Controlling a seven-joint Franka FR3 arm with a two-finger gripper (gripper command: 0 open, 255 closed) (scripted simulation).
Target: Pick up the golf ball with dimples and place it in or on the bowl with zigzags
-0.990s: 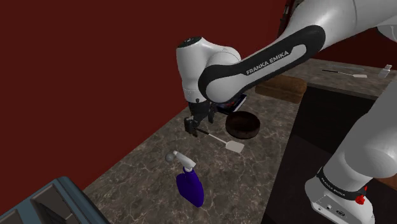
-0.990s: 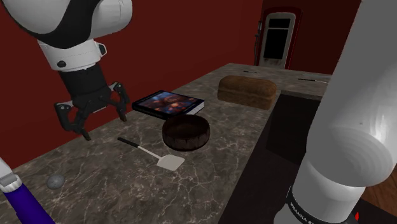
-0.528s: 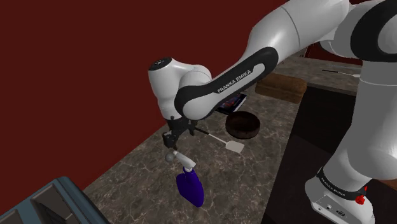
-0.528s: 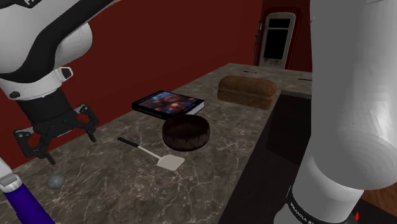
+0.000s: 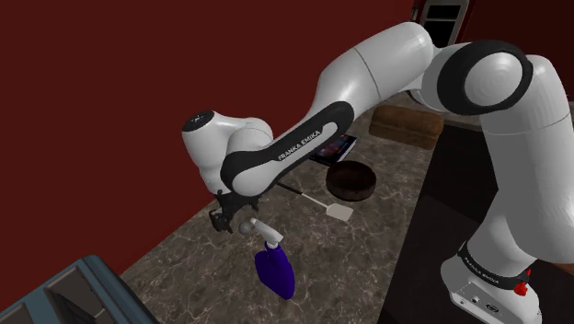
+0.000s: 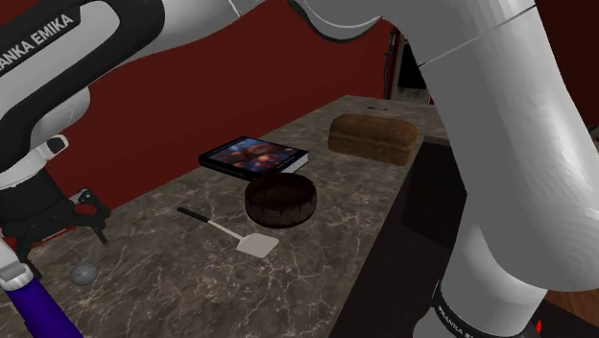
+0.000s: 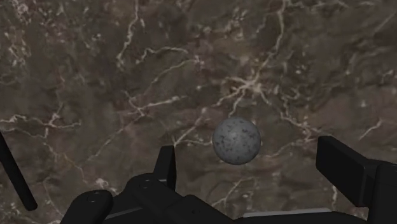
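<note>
Nothing of the task was done yet. The gripper (image 7: 251, 170) hung wide open and empty just above the counter (image 7: 95, 76), a dark stone top with pale veins. The ball (image 7: 236, 140), a speckled grey sphere, lay on the counter right under the gripper, in the gap between the two fingers but nearer one of them, and neither finger touched it. What was left, by the look of it, was the whole job: lowering around the ball, closing on it, lifting it, carrying it to the bowl and letting go. A purple spray bottle (image 5: 273, 267) with a white head stood just beside the gripper and seemed the closest thing to knock during the descent. Farther out, a spatula (image 6: 230, 230) lay flat on the counter between the gripper and the bowl; a carry at some height should pass over it. The bowl (image 6: 280, 200), dark brown and round, sat beyond the spatula, well apart from the gripper, and appeared empty. A book (image 6: 254, 156) with a picture cover lay just behind the bowl, and a brown loaf (image 6: 374, 137) sat farthest off.
</note>
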